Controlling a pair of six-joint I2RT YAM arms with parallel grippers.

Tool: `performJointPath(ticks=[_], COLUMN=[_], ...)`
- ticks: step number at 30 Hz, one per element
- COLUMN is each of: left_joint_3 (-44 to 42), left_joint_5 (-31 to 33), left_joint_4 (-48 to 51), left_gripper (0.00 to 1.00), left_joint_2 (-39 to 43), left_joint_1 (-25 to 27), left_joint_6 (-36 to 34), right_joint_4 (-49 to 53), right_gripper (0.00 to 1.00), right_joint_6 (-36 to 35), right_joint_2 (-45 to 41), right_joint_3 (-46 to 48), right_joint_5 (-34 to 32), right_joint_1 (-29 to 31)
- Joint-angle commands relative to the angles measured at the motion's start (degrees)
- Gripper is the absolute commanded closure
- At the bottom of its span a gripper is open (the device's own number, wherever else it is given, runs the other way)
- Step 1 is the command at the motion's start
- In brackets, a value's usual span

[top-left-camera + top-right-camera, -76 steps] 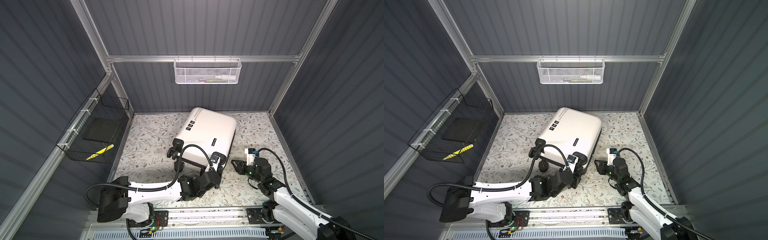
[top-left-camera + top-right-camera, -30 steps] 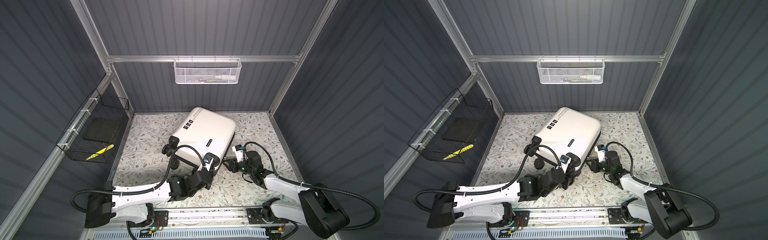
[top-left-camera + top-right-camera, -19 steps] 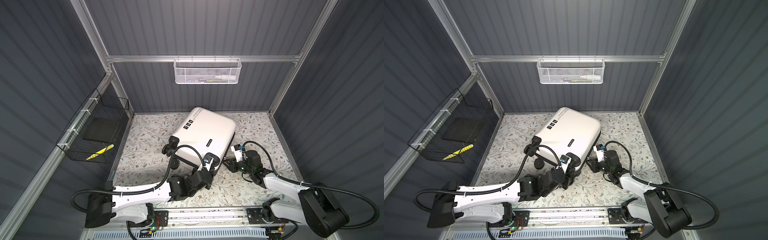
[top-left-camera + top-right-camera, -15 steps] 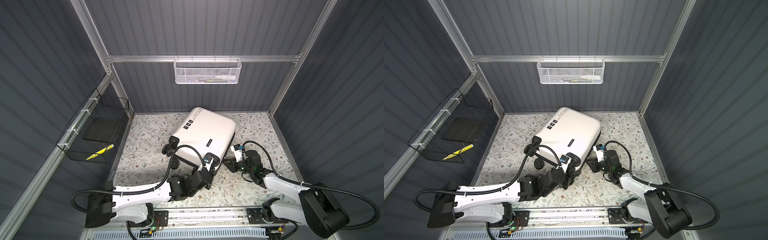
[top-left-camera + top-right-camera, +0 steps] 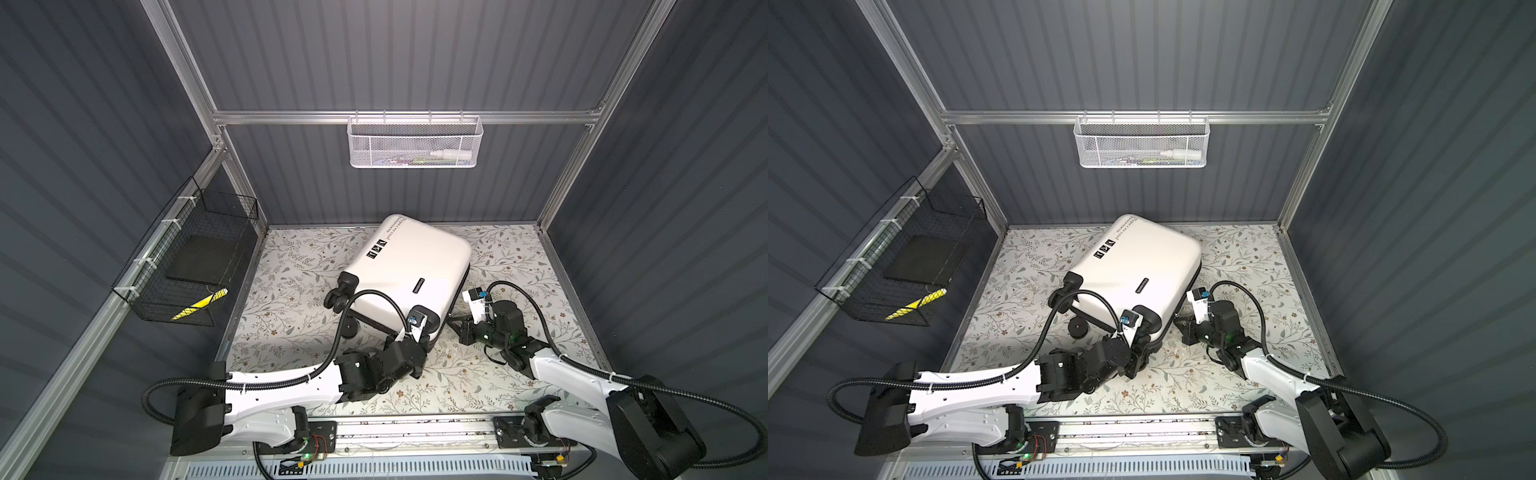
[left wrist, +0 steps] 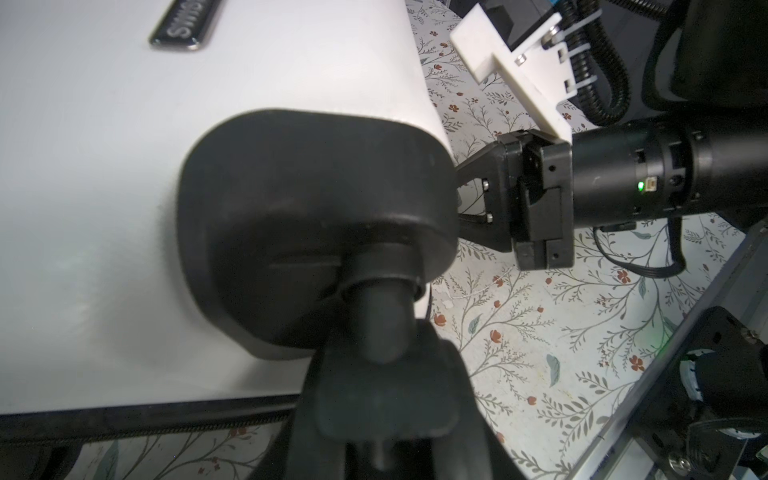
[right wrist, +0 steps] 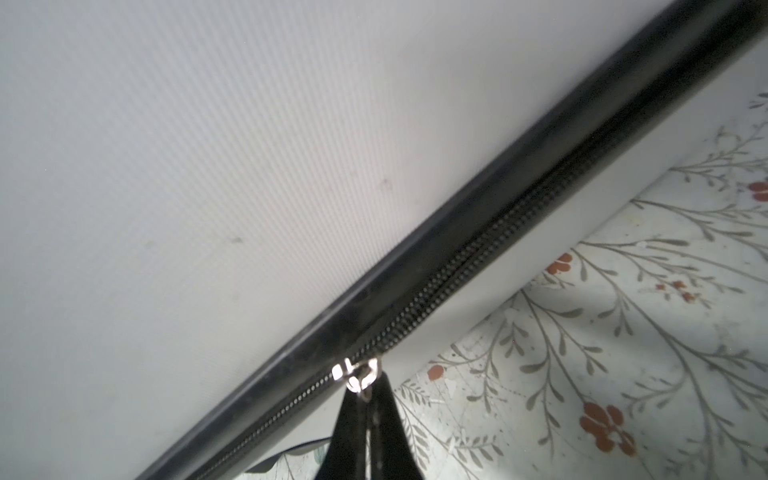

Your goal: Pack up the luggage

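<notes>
Luggage is recorded closed and laid flat on the floral mat, near its middle. It is set askew, with the lettered end toward the back wall and the wheeled end toward the arms. A black zip is seen running along the seam between the 2 shell halves.

Right gripper is placed against the luggage's right side edge, close to the wheeled end. Its fingers are pressed fully together, and the silver zip pull is pinched at their tips.

Left gripper is placed at the near right corner, just below the black wheel housing. Its fingers are held part-way apart and clamped on the wheel there. Everything at that corner is black on black, so the contact edges are poorly resolved.

2 further wheels are noted at the other near corner.

A mesh basket is hung on the back rail with small items inside. A wire basket is fixed to the left wall, holding a dark flat item and a yellow-black striped piece.
</notes>
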State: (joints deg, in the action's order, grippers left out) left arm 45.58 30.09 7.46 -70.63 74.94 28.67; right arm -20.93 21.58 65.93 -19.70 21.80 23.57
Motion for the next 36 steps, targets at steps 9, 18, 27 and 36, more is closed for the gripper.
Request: performJointPath(ticks=[9, 18, 27, 36], left_joint_3=[-0.8, -4.1, -4.5, -3.9], left_joint_5=[-4.2, -7.7, -10.2, -9.8], left_joint_4=[-8.2, -9.5, -11.0, -10.5], left_gripper=[1.0, 1.0, 1.0, 1.0], left_joint_2=[2.8, 5.1, 3.7, 2.3], left_joint_1=[-0.2, -0.2, -0.4, -1.6], left_joint_6=[-1.1, -1.3, -3.1, -2.1], right_joint_4=[0.4, 0.1, -2.7, -1.1], right_gripper=[1.0, 1.0, 1.0, 0.92], right_joint_6=[8.4, 9.3, 8.7, 8.1], right_joint_2=[5.1, 16.6, 30.3, 30.0], right_joint_3=[-4.4, -16.2, -31.6, -29.9], right_joint_5=[-19.6, -16.4, -5.9, -3.6], right_joint_1=[-4.0, -15.1, -21.8, -22.1])
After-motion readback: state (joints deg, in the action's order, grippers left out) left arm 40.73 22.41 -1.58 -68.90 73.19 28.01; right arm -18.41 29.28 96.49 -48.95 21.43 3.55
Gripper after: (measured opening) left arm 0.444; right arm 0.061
